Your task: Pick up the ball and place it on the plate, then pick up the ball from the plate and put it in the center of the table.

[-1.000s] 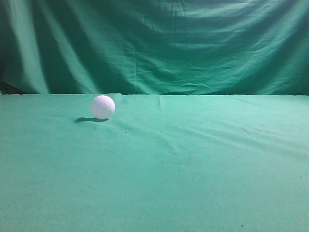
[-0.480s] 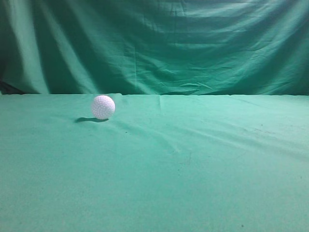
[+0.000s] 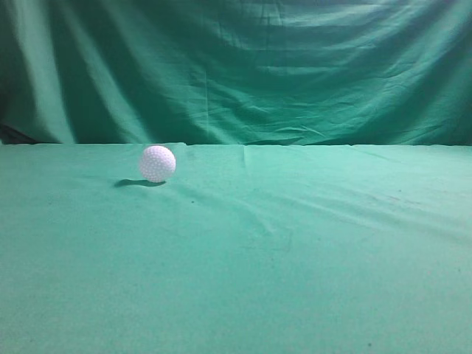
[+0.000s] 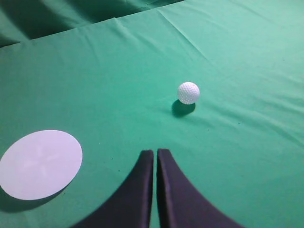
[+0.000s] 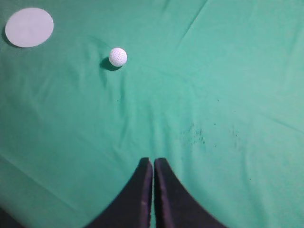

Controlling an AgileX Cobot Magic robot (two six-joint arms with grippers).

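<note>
The white dimpled ball [image 3: 157,163] rests on the green table [image 3: 295,280], left of centre and toward the back. It also shows in the left wrist view [image 4: 188,92] and in the right wrist view [image 5: 118,56]. The plate [image 4: 40,164], a flat pale round disc, lies on the cloth to the left of the ball; it also shows in the right wrist view [image 5: 29,27]. It is out of the exterior view. My left gripper [image 4: 155,151] is shut and empty, short of the ball. My right gripper [image 5: 153,160] is shut and empty, well away from the ball. Neither gripper shows in the exterior view.
A draped green cloth backdrop [image 3: 236,66] hangs behind the table. The table cloth has shallow wrinkles [image 5: 190,23] and some dark specks [image 5: 197,133] near the middle.
</note>
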